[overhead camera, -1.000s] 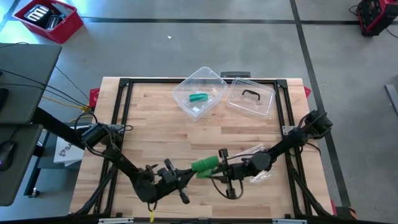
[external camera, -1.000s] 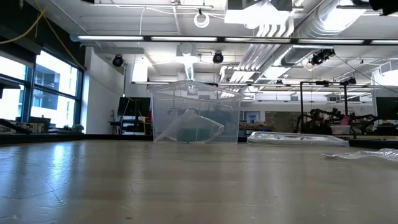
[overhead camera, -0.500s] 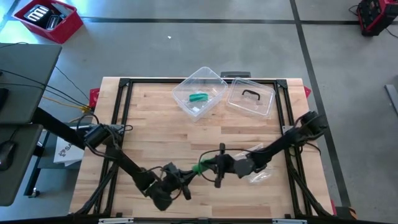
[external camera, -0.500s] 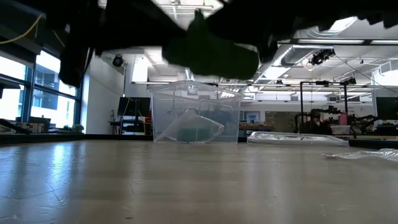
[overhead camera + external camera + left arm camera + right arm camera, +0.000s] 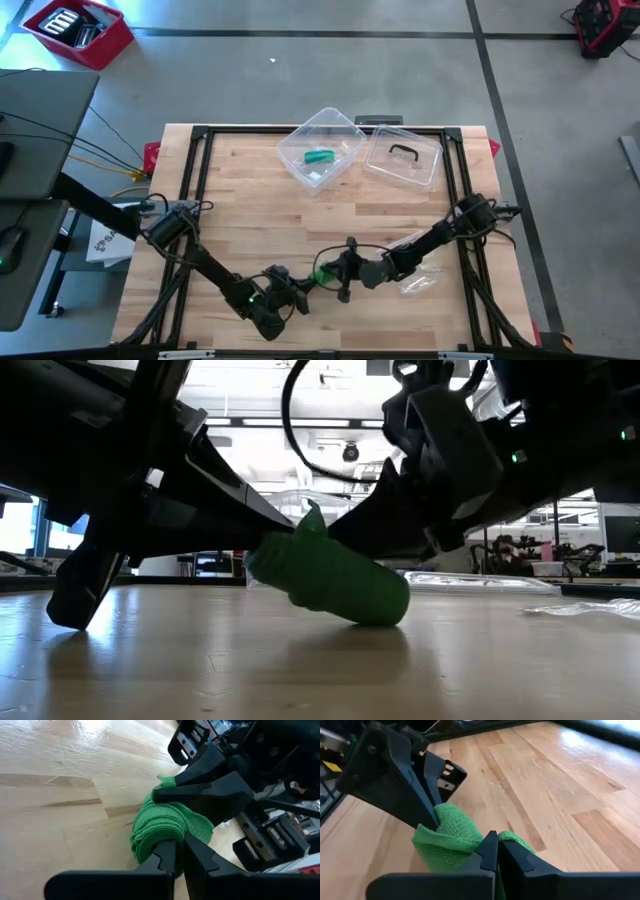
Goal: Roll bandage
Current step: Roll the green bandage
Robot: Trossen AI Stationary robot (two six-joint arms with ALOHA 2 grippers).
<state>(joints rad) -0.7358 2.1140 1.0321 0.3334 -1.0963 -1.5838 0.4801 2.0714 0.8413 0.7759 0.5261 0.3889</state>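
Note:
A green bandage (image 5: 322,270), wound into a thick roll (image 5: 330,580), sits low over the wooden table (image 5: 250,200) near its front edge. It is tilted, and its lower end (image 5: 385,615) is on or just above the wood. My left gripper (image 5: 179,856) is shut on one end of it, coming from the table's left. My right gripper (image 5: 495,851) is shut on the other end, coming from the right. A pointed flap (image 5: 313,515) sticks up from the roll. My left gripper pinches the roll's end (image 5: 156,840) between its two shut fingers, which lie nearly level and slant down a little. The roll stretches away from the fingers toward my other gripper, its far end lower. My right gripper pinches the bandage's loose flap (image 5: 506,837) at the opposite end between its two fingers, slanting down from the table's right. Its fingertips (image 5: 170,795) meet at the flap's green corner (image 5: 167,781).
A clear plastic box (image 5: 320,148) with another green roll (image 5: 318,157) inside stands at the table's far middle, its lid (image 5: 403,158) beside it on the right. A clear wrapper (image 5: 415,285) lies under my right arm. Bare wood lies to the left.
Both grippers have come down together toward the table with the bandage between them, both wrists rolling on the way. The roll, first above the low view, has sunk until its lower end is at the wood. My right gripper has also shifted toward the table's left.

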